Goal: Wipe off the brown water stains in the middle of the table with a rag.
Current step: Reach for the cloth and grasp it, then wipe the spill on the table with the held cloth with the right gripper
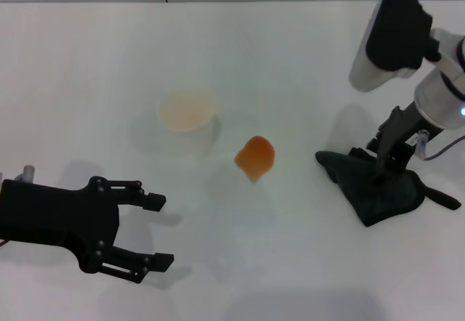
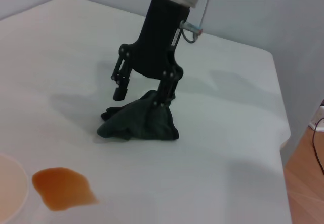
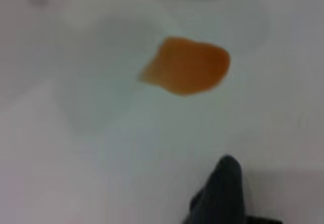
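Note:
The brown water stain [image 1: 255,157] lies on the white table [image 1: 87,59] near its middle, just right of the paper cup. It also shows in the left wrist view [image 2: 63,187] and the right wrist view [image 3: 186,66]. The dark green-black rag [image 1: 378,194] lies bunched at the right, apart from the stain, and shows in both wrist views [image 2: 139,125] [image 3: 220,193]. My right gripper [image 1: 385,163] stands over the rag, open [image 2: 140,96]: one finger touches the rag's top, the other hangs off its edge. My left gripper [image 1: 160,232] is open and empty at the front left.
A white paper cup [image 1: 187,112] with a cream inside stands upright left of the stain, and its rim shows in the left wrist view [image 2: 10,193]. The table's far edge [image 2: 281,133] lies beyond the rag in that view.

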Controlling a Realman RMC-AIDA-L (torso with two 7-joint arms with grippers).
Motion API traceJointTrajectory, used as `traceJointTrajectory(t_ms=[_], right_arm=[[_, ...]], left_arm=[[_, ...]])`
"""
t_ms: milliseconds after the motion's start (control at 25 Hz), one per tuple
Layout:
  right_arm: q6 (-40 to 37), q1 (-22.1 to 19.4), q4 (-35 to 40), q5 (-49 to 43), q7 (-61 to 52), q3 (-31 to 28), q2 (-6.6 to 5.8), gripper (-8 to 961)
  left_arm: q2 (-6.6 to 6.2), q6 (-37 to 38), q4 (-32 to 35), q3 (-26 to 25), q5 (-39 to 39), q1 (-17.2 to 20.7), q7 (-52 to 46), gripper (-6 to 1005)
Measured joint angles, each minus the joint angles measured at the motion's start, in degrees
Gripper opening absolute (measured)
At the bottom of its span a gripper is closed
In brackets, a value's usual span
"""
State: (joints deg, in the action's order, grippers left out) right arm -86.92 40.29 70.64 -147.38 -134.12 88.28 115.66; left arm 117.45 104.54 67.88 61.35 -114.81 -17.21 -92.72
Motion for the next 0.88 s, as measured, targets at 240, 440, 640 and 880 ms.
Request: traceJointTrajectory(t_ms=[240, 440, 640, 880], right_arm=[[0.3, 0.2, -0.8, -1.3, -0.6, 1.8, 0.18, 623], [-0.6, 0.3, -0.9, -0.9, -0.2, 2.2, 0.15, 390], [-1.0, 0.5, -1.1, -0.8, 0.0, 3.1, 0.13, 193], [-0.3, 1.5, -1.4, 1.2, 0.2, 5.3, 0.22, 81]], left_arm=[[0.16, 0.1, 0.3, 0.1, -0.1, -0.1, 0.1, 895], [0.15, 0.0, 0.6, 0.1, -0.2, -0.2, 0.1, 895], [0.26, 0.1, 0.6, 0.1, -0.2, -0.4, 0.1, 895], [0.41, 0.3, 0.6, 0.1, -0.2, -0.4, 0.1, 895]])
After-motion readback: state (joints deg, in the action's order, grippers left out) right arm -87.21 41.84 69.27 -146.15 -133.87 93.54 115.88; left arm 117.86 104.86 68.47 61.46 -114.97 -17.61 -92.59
